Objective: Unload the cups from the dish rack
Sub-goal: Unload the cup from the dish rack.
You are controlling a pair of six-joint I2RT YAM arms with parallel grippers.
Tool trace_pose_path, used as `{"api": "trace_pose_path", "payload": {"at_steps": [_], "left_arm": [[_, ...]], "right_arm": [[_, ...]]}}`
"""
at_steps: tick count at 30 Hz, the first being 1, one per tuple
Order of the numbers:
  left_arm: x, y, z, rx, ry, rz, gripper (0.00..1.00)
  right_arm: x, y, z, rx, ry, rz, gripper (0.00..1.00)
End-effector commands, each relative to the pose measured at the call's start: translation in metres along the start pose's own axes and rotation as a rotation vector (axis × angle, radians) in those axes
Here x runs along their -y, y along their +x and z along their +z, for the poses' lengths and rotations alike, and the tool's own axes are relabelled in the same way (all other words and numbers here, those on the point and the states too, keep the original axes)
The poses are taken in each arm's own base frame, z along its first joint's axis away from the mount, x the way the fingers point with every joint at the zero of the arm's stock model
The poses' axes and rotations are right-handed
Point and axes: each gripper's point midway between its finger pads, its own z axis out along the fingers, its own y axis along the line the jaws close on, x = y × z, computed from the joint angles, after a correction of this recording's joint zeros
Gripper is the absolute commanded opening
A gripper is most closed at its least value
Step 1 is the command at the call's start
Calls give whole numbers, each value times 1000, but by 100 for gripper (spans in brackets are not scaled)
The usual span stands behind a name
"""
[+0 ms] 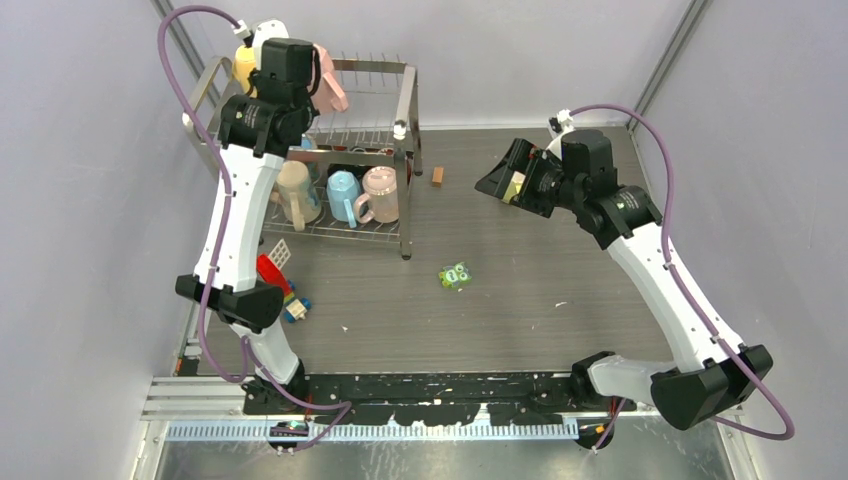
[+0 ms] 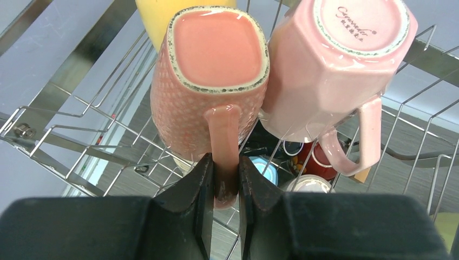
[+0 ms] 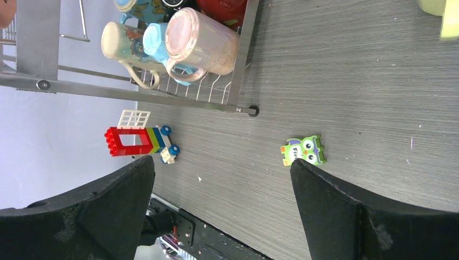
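The steel wire dish rack stands at the back left. My left gripper is at its upper tier, shut on the handle of an upside-down salmon-pink textured mug. A light pink mug leans next to it, and a yellow mug is behind. The lower tier holds a beige mug, a light blue mug and a pink mug. My right gripper is open and empty, above the table right of the rack.
A green owl block lies mid-table. A red toy brick vehicle sits in front of the rack. A small brown block lies by the rack's right side. A lime-yellow object shows at the right wrist view's edge.
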Motion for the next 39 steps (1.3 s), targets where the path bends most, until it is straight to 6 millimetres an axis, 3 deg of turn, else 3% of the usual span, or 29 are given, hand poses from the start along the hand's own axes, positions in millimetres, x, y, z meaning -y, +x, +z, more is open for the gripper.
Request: {"api": "trace_pose_path", "payload": {"at_steps": [1,14,19,29,39], "left_arm": [[-12,-54,-27,177,11,-88,0],[-16,-83,-46,271,46,-149,0],[-14,-84,-51,270,75,-172,0],[-11,-62,-56,200,156,-236,0],[-12,-87,-77,271,219,-300,0]], "right_arm": [[-17,-12,-4,34,-51,-26,100],[-18,-11,-1,32,-45,-29,100],[-19,-11,1,31,-49,-30,100],[-20,-5,7,16,-51,-27,100],[-28,-6,11,18,-66,-34,100]]}}
